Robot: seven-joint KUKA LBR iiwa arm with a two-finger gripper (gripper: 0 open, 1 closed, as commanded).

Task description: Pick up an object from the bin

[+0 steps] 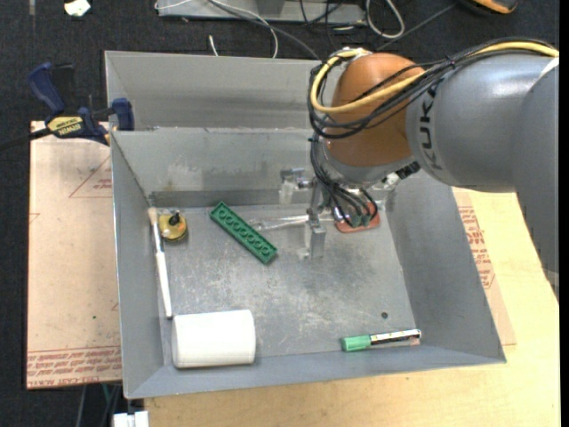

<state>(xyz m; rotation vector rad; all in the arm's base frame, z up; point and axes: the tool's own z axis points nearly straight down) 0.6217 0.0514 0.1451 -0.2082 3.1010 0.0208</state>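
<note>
My gripper (316,237) hangs low over the middle of the bin, toward the back wall. A flat green bar with a row of studs (244,232) lies aslant just left of it, a short gap away. A thin pale sliver (286,225) lies between the bar's right end and the gripper; whether it touches the gripper I cannot tell. A small red thing (357,223) shows on the floor right of the gripper, partly hidden under the wrist.
A white block (213,338) sits in the front left corner. A marker with a green cap (380,340) lies by the front wall at the right. Along the left wall lie a white stick (163,269) and a small yellow-and-dark knob (172,227).
</note>
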